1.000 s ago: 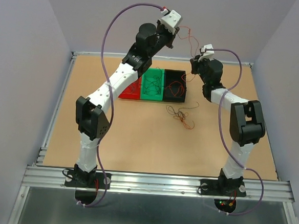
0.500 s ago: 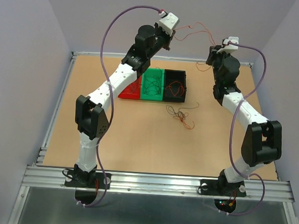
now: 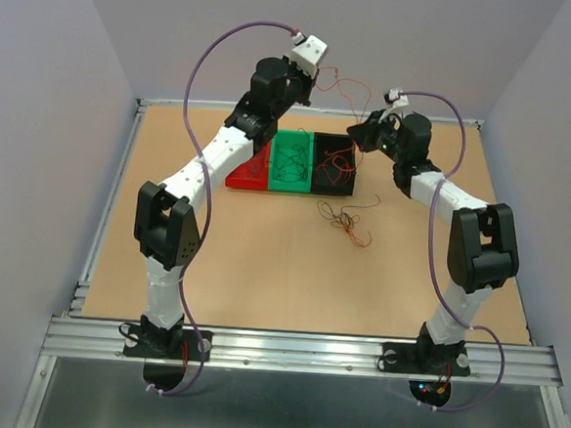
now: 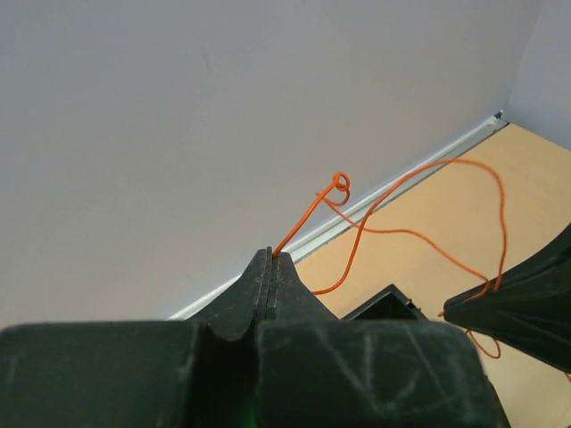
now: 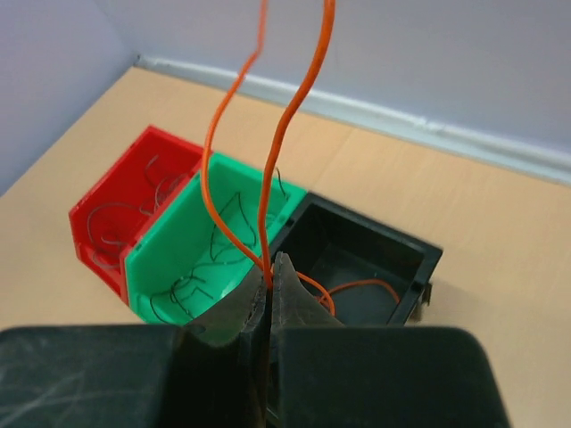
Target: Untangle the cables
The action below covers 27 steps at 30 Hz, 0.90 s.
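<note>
The green bin (image 5: 174, 236) is smooth, slightly glossy plastic, like the red bin (image 5: 89, 245) and black bin (image 5: 366, 241) flanking it. Beneath it the table (image 5: 500, 294) looks matt, wood-like board. Above it, the orange cable (image 5: 265, 214) has a smooth coating.

Top view: even, diffuse light from above. The green bin (image 3: 289, 186) and the table (image 3: 262, 271) around it are well exposed, with no glare. Shadows beside the green bin are faint and soft-edged.

Right wrist view: green bin sharp. The right gripper (image 5: 273, 266) in front of it is dark and slightly soft.

Left wrist view: left gripper (image 4: 270, 256) underexposed and blurred. Orange cable (image 4: 304, 221) crisp against the bright wall (image 4: 178, 107).
</note>
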Tool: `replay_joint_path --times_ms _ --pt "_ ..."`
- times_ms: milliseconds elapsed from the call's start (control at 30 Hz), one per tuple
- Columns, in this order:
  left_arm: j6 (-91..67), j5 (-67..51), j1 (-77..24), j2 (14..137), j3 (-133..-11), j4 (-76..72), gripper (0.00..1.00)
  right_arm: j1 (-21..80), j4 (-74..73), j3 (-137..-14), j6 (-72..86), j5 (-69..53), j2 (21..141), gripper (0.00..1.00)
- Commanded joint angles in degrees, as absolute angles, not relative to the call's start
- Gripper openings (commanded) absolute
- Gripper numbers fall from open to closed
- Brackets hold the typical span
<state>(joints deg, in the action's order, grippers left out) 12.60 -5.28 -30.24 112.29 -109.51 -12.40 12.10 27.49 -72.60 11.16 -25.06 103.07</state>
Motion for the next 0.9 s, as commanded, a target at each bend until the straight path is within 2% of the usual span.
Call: replay_joint_path --times_ms 0,233,467,867 --pt "13.3 -6.6 -29.9 105.4 -105.0 -16.3 0.00 14.0 27.5 -74.8 14.5 -28.6 106.3 0.01" --pt "13.4 -11.2 -29.9 104.9 -98.4 -19.1 0.00 16.7 24.5 -74.8 12.9 -19.7 110.6 0.01" --pt "15.4 -14.8 -30.0 104.7 -96.2 -20.9 0.00 21.0 18.5 -83.0 10.3 -4.7 118.8 0.00" --pt "14.8 -14.9 -29.9 105.6 -97.6 -21.8 0.00 21.2 17.2 -88.2 7.9 6.2 125.8 0.00"
